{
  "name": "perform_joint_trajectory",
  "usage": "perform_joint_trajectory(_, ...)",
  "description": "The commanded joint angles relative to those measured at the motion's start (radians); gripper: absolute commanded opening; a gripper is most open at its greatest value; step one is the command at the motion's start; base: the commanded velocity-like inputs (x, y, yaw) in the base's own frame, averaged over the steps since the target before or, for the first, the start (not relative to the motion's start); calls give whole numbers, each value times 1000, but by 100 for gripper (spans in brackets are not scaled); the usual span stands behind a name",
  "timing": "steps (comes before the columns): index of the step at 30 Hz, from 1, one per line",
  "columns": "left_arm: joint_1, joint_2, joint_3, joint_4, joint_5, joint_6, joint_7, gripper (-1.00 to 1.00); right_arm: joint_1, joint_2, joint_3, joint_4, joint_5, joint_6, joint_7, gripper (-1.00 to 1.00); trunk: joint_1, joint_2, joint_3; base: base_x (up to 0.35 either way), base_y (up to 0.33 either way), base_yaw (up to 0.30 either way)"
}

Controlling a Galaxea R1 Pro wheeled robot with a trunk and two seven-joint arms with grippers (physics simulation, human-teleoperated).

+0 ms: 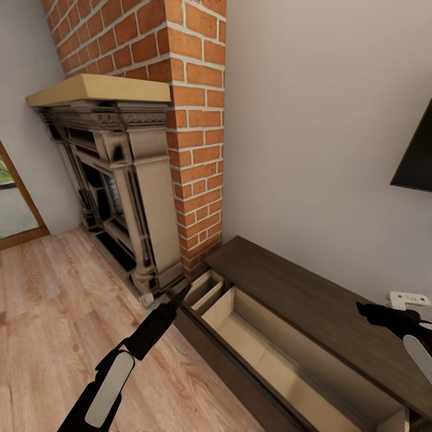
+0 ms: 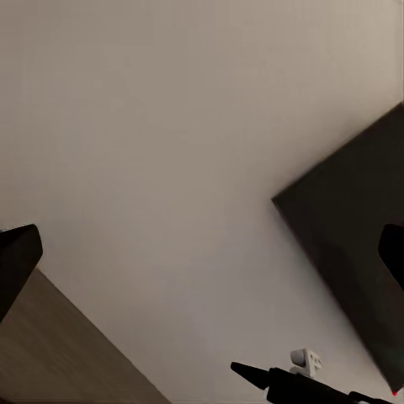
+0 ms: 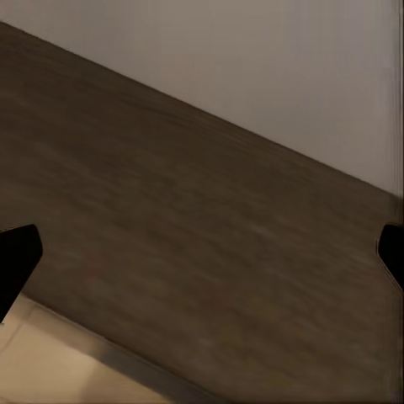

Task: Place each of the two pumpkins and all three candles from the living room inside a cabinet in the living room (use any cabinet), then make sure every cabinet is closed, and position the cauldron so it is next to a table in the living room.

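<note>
Nearest the head camera is my left arm, running up from the lower edge to my left gripper (image 1: 175, 298), which hangs just above the fireplace-end corner of the cabinet (image 1: 312, 294). From my left wrist, each fingertip sits at an opposite edge of the picture with bare wall between, so that claw is spread wide and holds nothing. My right gripper (image 1: 367, 309) hovers over the cabinet's dark top near the wall; my right wrist camera shows its 2 tips (image 3: 17, 257) far apart too, empty, with brown wood beneath and a strip of pale drawer interior at the corner.

The cabinet itself stands against the wall with its long drawer (image 1: 264, 354) pulled out, beige inside, and as far as I can see bare (its far end runs out of frame). I judge the drawer is open so that things can be dropped in; no pumpkin or candle is in it yet, so the loading is not begun.

Outward from there: a small white part of my left gripper seen against the floor by the fireplace (image 1: 120, 180), the brick chimney (image 1: 192, 120), a white bracket on my right gripper, and a dark screen (image 1: 417, 159) on the wall
</note>
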Motion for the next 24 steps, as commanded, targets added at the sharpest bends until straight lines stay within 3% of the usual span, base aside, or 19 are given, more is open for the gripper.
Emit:
perform_joint_trajectory(1, 0, 0, 0, 0, 0, 0, 0, 100, 0, 0, 0, 0, 0, 0, -1, 100, 0, 0, 0, -118, -211, 4)
perform_joint_trajectory(11, 0, 1, 24, 0, 2, 0, -1, 100, 0, 1, 0, -1, 0, -8, 2, 100, 0, 0, 0, -74, -132, 10)
perform_joint_trajectory(17, 0, 3, 32, 1, 2, 0, -8, 100, 0, 1, 0, -2, 0, -12, 2, 100, 0, 0, 0, -4, -7, 225)
perform_joint_trajectory(24, 0, 6, 35, 3, 2, 0, -60, 100, 0, 2, 0, -2, 0, -12, 1, 100, 0, 0, 1, 0, 0, 284)
